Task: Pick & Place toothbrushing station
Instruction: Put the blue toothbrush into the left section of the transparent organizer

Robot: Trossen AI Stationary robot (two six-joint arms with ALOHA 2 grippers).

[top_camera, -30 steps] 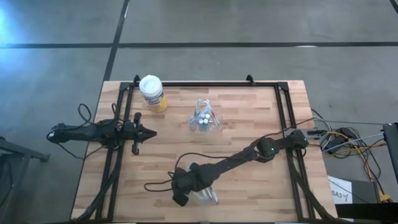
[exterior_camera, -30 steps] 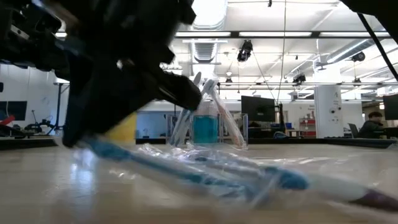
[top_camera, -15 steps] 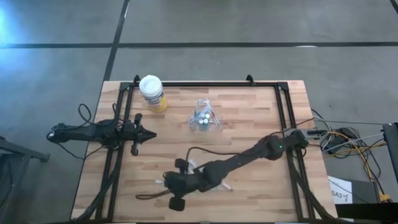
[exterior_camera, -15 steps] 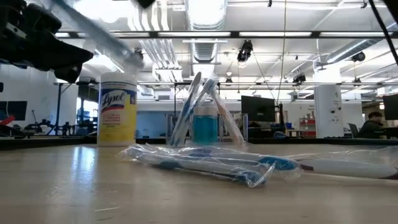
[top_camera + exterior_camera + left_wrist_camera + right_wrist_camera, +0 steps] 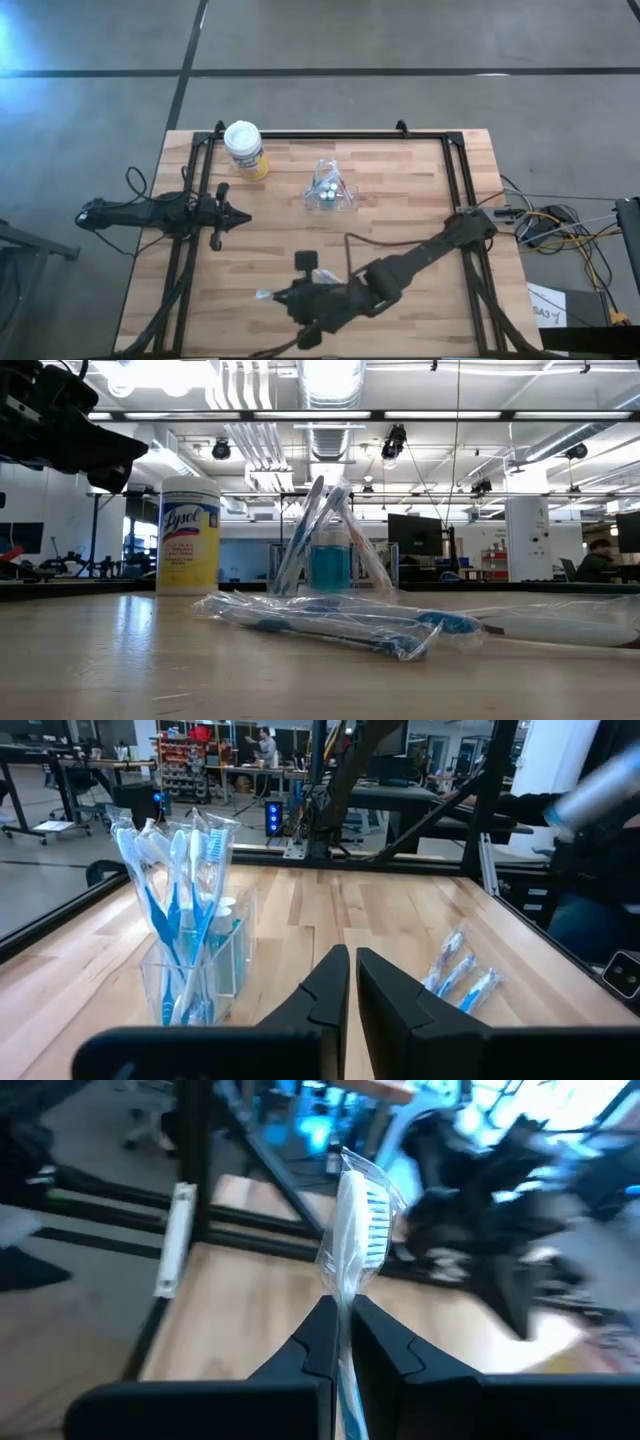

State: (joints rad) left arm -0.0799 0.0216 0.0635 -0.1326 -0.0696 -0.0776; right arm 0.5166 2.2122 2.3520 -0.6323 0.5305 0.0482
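**Bystanders on and around the table**

A yellow Lysol canister [image 5: 245, 150] with a white lid stands upright near the wooden table's [image 5: 400, 190] far left corner. Cables [image 5: 560, 225] lie on the grey floor beside the table's right edge. Beyond it, monitors [image 5: 415, 533] and ceiling lights show.

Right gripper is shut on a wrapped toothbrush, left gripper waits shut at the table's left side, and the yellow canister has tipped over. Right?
Not quite. The yellow canister stands upright, as the low view shows. The rest holds: the right gripper is shut on a wrapped toothbrush, and the left gripper waits shut at the table's left side.
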